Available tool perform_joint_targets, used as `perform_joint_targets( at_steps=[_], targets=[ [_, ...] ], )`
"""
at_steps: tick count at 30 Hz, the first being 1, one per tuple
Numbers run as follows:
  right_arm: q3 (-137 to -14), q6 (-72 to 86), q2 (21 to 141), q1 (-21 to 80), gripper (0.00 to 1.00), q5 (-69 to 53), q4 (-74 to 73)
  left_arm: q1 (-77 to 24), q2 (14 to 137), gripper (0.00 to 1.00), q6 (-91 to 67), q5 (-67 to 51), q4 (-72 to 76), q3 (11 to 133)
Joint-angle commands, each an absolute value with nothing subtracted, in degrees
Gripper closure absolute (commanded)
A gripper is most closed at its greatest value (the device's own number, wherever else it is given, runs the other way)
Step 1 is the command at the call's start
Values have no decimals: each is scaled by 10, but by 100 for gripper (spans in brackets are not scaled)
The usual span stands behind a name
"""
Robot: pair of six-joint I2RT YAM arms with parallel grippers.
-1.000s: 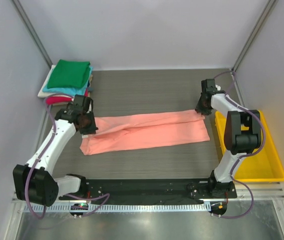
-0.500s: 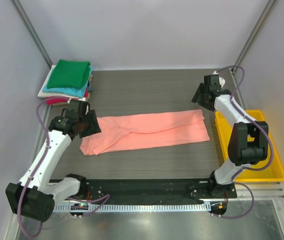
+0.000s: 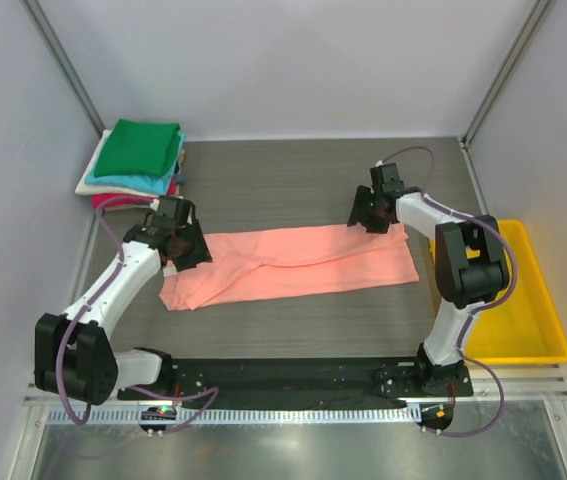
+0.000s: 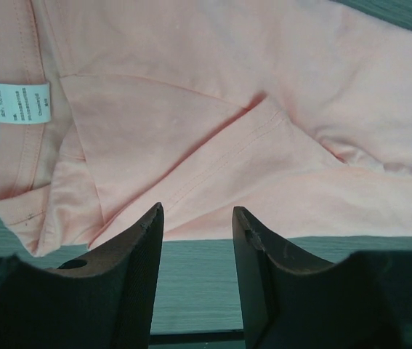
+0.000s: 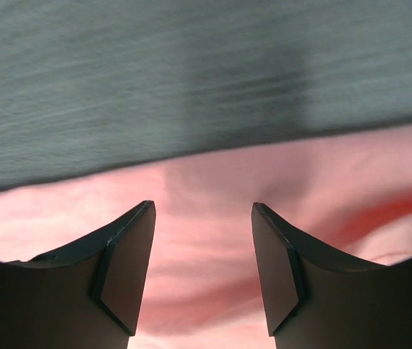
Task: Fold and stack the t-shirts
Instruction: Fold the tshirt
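Observation:
A salmon-pink t-shirt lies folded lengthwise into a long strip across the middle of the table. Its collar end with the white neck label shows in the left wrist view. My left gripper is open and empty at the strip's left end, its fingertips over the near edge of the cloth. My right gripper is open and empty over the strip's far edge near its right end, with pink cloth between the jaws. Folded tees, green on top, are stacked at the back left.
A yellow plastic bin stands at the right edge of the table. The stack of folded shirts sits in the back left corner against the wall. Dark table surface lies beyond the pink shirt.
My right gripper let go of the strip's right corner, rose, then came left and down over the far edge. My left gripper opened and shifted slightly at the left end.

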State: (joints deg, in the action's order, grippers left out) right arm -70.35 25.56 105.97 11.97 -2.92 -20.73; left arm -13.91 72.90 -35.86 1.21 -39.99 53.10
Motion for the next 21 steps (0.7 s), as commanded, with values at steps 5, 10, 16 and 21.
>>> perform_joint_targets(
  at_steps=[5,10,16,21],
  targets=[
    [-593,282,928,118,39,77,-264,-141,715,56,-366,14,-367,526],
    [-511,295,792,122,38,93,-301,-142,711,56,-373,25,-365,523],
    [-492,299,747,137,38,55,-293,-149,722,56,-410,44,-333,493],
    [-544,258,822,138,37,48,-252,-180,765,54,-448,121,-317,476]
  ],
)
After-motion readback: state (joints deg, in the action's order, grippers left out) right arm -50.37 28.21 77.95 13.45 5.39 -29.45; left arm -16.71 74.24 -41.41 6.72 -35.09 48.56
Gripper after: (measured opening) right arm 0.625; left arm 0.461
